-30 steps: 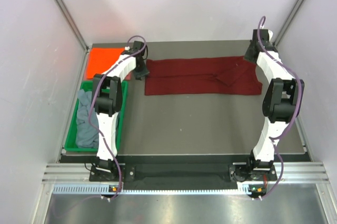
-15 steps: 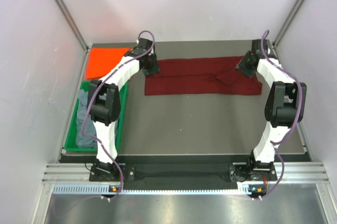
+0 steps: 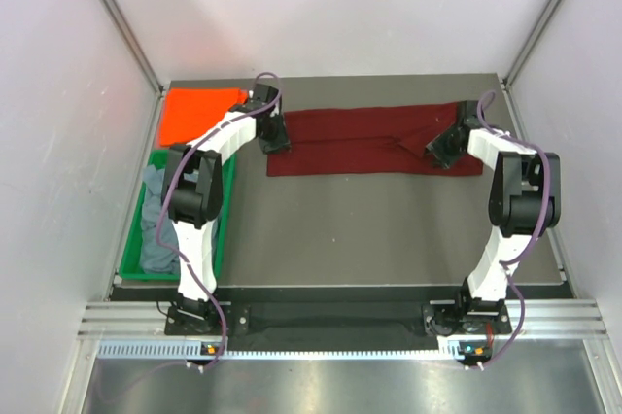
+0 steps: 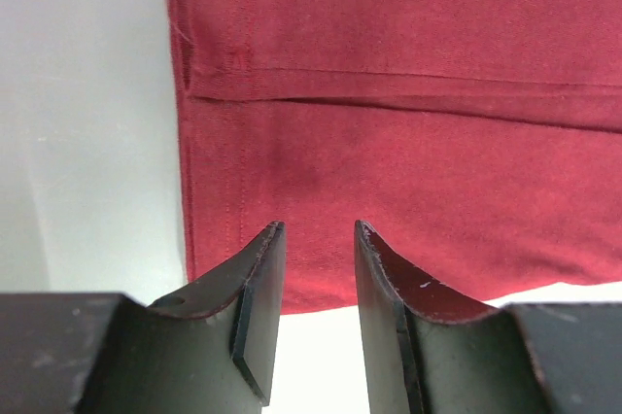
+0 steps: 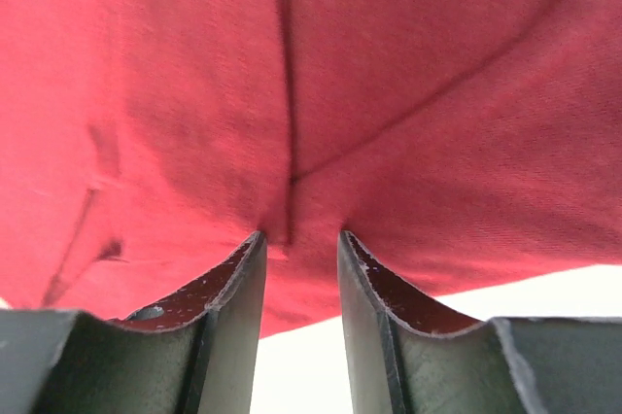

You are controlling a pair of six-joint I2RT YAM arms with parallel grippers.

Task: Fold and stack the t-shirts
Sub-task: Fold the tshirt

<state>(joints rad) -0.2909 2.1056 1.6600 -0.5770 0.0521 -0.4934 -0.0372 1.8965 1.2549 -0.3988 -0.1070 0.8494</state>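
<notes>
L gripper (image 4: 318, 229): fingers parted, narrow gap, nothing btwn them. Tips sit low over the left end of the maroon t-shirt (image 4: 408, 142), just inside its hem edge; contact w/ cloth can't be told.

R gripper (image 5: 301, 236): fingers also parted, gap bare. Tips are close to a crease at the shirt's right end, where a folded-in flap lies.

The maroon shirt is spread as a long flat strip across the far part of the table (image 3: 369, 229), btwn both arms. Orange t-shirt (image 3: 194, 113) lies flat at the far-left corner. Grey-blue t-shirt (image 3: 157, 229) is bunched in the green tray (image 3: 170, 276) at the left edge.
</notes>
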